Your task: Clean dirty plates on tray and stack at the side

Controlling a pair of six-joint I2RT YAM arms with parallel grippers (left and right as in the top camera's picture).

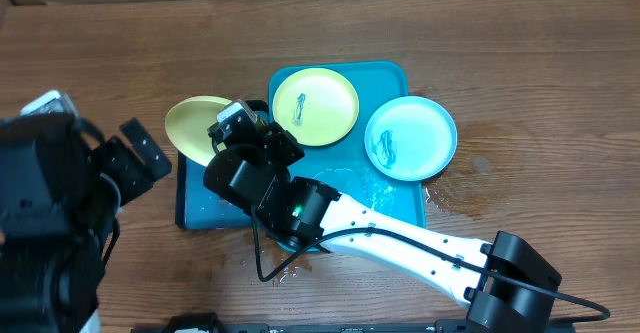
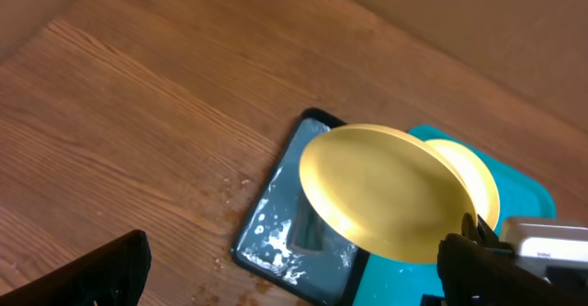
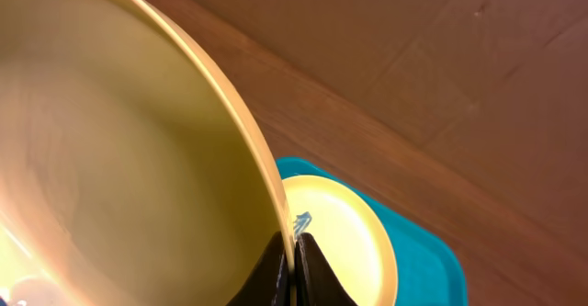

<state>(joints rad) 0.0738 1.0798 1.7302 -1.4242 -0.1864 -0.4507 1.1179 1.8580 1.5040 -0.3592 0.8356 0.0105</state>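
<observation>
My right gripper [image 1: 222, 131] is shut on the rim of a yellow-green plate [image 1: 192, 121] and holds it tilted above the table, left of the teal tray [image 1: 395, 78]. The right wrist view shows the fingers [image 3: 292, 267] pinching that rim [image 3: 119, 159]. A second yellow-green plate [image 1: 315, 105] with a small blue streak lies on the tray. A light-blue plate [image 1: 410, 138] with blue streaks overhangs the tray's right edge. My left gripper [image 1: 140, 158] is open and empty to the left of the held plate, which also shows in the left wrist view [image 2: 386, 191].
A smaller dark blue, black-rimmed tray [image 2: 285, 228], wet with droplets, lies under the held plate, against the teal tray's left side. Water patches [image 1: 465, 188] wet the wood to the right of the tray. My right arm [image 1: 400, 238] crosses the tray's front.
</observation>
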